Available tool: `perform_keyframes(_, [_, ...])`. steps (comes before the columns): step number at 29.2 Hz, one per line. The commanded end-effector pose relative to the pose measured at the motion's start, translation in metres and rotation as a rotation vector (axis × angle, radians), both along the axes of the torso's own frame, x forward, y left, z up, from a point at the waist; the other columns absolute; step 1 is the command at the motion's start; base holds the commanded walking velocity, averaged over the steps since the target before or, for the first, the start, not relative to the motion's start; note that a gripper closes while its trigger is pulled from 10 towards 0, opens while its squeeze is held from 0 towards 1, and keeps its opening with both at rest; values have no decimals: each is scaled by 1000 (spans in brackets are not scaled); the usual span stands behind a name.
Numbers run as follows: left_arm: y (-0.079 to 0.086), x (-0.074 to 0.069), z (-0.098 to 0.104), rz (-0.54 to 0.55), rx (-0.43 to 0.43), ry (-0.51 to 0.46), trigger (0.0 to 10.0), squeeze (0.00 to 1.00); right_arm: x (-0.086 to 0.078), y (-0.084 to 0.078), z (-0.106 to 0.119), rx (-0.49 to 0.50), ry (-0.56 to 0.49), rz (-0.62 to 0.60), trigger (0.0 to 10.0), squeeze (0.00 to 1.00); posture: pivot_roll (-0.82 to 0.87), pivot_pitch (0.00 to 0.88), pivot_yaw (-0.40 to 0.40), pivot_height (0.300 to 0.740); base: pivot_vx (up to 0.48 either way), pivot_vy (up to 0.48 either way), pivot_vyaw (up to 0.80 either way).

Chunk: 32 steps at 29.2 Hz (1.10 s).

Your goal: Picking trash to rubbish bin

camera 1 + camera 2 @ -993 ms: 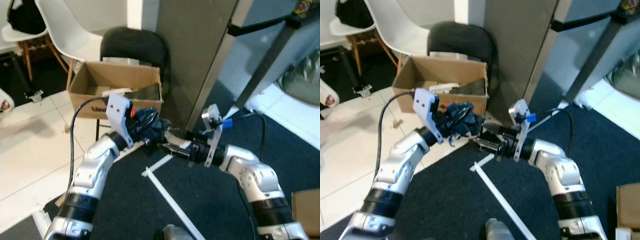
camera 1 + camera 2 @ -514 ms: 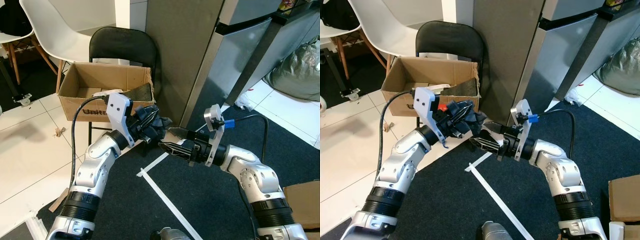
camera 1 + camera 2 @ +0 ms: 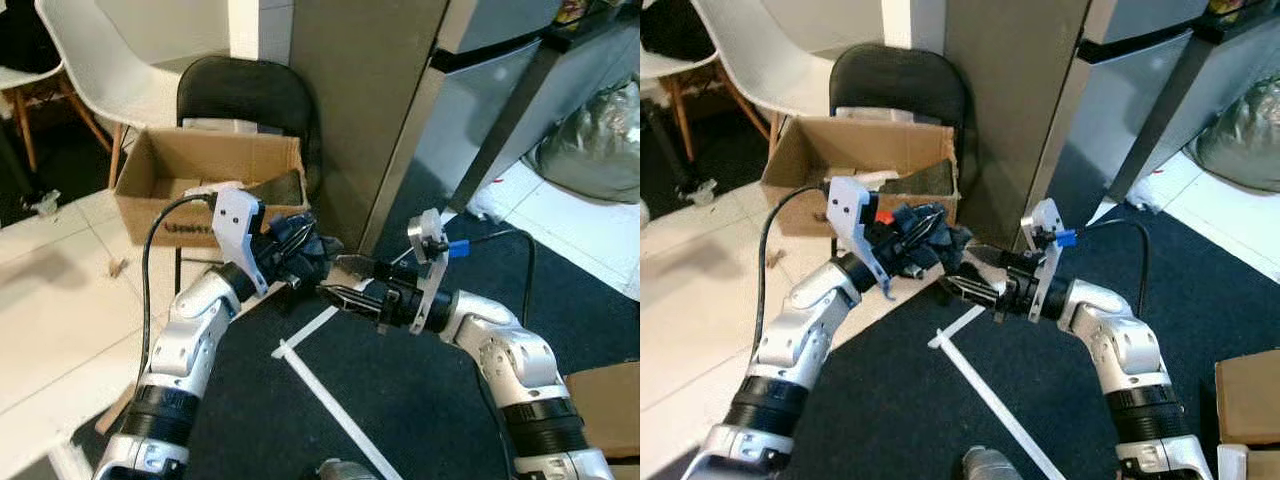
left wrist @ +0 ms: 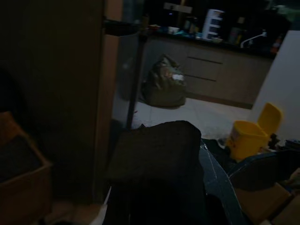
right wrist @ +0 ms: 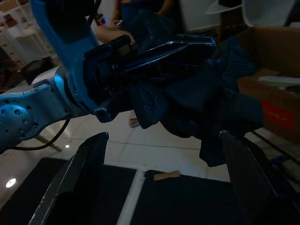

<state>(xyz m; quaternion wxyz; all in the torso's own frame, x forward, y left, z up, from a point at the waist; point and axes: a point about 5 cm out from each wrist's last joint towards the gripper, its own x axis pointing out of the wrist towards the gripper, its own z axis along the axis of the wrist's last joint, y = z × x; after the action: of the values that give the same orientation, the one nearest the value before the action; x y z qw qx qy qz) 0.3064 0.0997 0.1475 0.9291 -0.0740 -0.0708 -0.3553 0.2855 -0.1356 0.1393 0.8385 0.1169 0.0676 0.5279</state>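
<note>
Left gripper [image 3: 297,250] is clamped on a crumpled dark blue rag [image 3: 305,256], held up just near of the cardboard box [image 3: 200,180] on the black chair [image 3: 250,95]. Right gripper [image 3: 340,282] faces it from the right, fingers spread apart, tips just beside the rag.

A dark carpet [image 3: 400,400] with a white tape line [image 3: 335,410] meets pale floor tiles [image 3: 60,310]. A black folding chair [image 3: 250,95] and white chair [image 3: 120,50] stand by a grey fridge [image 3: 500,90].
</note>
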Motion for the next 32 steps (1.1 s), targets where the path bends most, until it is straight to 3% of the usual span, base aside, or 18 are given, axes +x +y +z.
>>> perform_keyframes(1, [0, 0, -1, -1, -12, 4, 10000, 0, 1, -1, 0, -7, -6, -7, 10000, 0, -37, 0, -54, 740, 398, 0, 0])
perform_keyframes(32, [0, 0, -1, -7, -11, 0, 10000, 0, 2, -2, 1, -5, -11, -10, 10000, 0, -40, 0, -50, 740, 423, 0, 0])
